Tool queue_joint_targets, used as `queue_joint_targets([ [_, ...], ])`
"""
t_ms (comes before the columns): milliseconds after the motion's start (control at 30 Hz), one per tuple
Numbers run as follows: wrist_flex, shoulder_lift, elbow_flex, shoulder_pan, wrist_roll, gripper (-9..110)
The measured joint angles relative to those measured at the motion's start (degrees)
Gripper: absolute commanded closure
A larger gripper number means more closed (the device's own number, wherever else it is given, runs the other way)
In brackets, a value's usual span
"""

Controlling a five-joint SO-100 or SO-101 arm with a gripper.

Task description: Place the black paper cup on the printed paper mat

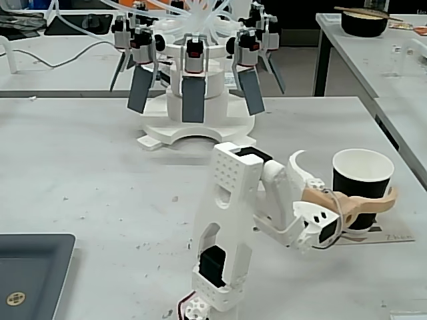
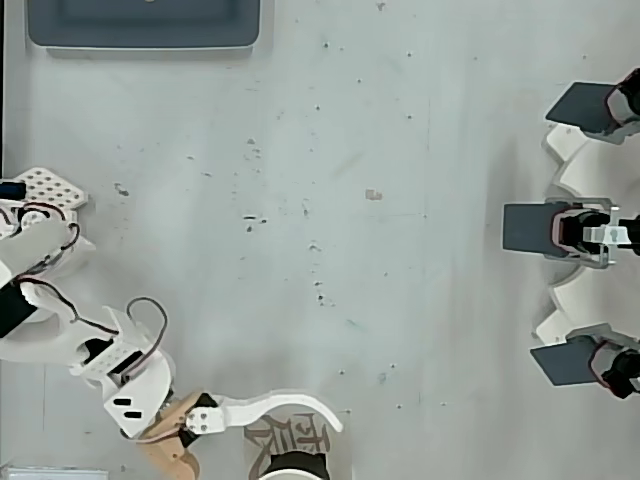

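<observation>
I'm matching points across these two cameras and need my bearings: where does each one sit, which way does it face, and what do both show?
Fixed view: sits low behind the arm's base, facing across the table toward the white multi-armed rig; shows the arm's white body, with the gripper around the black paper cup.
Overhead view: looks straight down; the arm enters from the left edge, with the gripper at the bottom edge.
Shared: gripper, cup, printed paper mat, dark grey tray, rig.

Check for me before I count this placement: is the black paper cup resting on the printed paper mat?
Touching. In the fixed view the black paper cup stands with its base on the printed paper mat, with the gripper around it.
</observation>
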State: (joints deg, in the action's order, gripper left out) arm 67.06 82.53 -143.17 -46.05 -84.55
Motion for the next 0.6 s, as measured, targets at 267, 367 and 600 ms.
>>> queue_joint_targets([
  [267,2.2,9.2,-8.1,0.0,-0.6,47],
  [367,2.9,13.4,-11.5,0.0,-0.6,46],
  [600,3.0,25.0,-20.5,3.2,-0.6,46],
])
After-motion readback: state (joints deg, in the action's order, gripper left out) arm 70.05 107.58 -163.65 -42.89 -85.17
